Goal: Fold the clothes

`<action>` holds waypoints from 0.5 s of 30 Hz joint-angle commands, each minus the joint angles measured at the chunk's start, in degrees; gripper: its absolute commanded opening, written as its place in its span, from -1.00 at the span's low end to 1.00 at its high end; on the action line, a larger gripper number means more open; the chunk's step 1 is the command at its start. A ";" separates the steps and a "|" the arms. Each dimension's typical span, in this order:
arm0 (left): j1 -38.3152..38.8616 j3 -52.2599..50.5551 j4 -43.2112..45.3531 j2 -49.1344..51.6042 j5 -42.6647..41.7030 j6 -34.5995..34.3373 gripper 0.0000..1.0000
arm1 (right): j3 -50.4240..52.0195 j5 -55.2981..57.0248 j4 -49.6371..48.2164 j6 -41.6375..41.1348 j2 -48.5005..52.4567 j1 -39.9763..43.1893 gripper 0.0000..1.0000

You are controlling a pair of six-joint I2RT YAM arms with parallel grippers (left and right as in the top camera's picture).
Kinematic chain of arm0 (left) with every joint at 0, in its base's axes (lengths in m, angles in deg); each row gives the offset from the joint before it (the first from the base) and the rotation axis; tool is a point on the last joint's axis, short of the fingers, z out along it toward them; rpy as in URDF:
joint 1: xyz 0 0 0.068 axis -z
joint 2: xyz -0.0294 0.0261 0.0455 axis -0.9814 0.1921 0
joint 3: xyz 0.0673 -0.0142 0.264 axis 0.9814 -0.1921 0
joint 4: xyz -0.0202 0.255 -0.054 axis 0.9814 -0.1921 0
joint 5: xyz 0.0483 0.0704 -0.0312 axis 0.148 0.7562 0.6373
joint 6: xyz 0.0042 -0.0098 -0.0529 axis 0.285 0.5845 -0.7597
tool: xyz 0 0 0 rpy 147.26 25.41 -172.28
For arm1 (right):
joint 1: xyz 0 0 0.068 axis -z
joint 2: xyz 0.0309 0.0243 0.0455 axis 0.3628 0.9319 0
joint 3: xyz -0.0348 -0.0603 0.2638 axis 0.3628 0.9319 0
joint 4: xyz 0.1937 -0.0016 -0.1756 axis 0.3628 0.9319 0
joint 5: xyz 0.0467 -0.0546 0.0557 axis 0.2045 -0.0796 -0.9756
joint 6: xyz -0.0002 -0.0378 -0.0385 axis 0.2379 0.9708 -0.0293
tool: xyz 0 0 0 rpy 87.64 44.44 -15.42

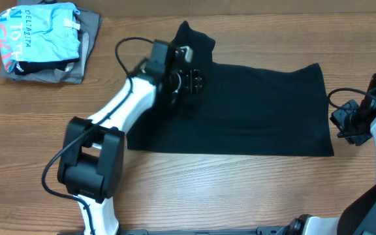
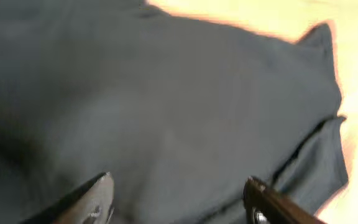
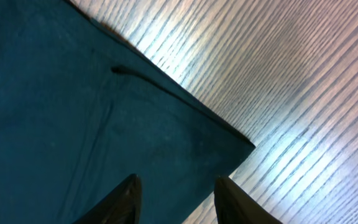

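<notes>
The shirt [image 1: 260, 111] lies spread on the counter [image 1: 240, 196], beneath both arms. The left fingers [image 2: 95, 196] stand apart, empty. The right fingers [image 3: 126, 199] likewise, over its corner. Recommend: pinch edges deep, lift level.

The soft short-sleeved T-shirt [image 1: 253, 111] is plain black. The folded printed shirt [image 1: 41, 32] is light blue with dark and red lettering. The folded fabric garment [image 1: 91, 29] is grey. The wooden table [image 1: 240, 189] is grained brown.
</notes>
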 commanded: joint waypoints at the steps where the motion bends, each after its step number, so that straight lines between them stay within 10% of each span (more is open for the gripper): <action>1: -4.26 8.76 -11.65 -0.68 2.82 1.38 0.31 | -0.74 -0.11 -0.28 0.52 -0.33 0.07 -0.16; 6: -3.91 10.27 -25.75 -0.24 5.75 1.36 0.36 | -0.74 -0.20 -1.97 0.28 -0.31 0.07 -0.15; 15: 3.50 8.52 -24.96 6.14 5.73 0.68 0.46 | -0.74 -0.28 -1.14 0.13 -0.20 0.07 -0.14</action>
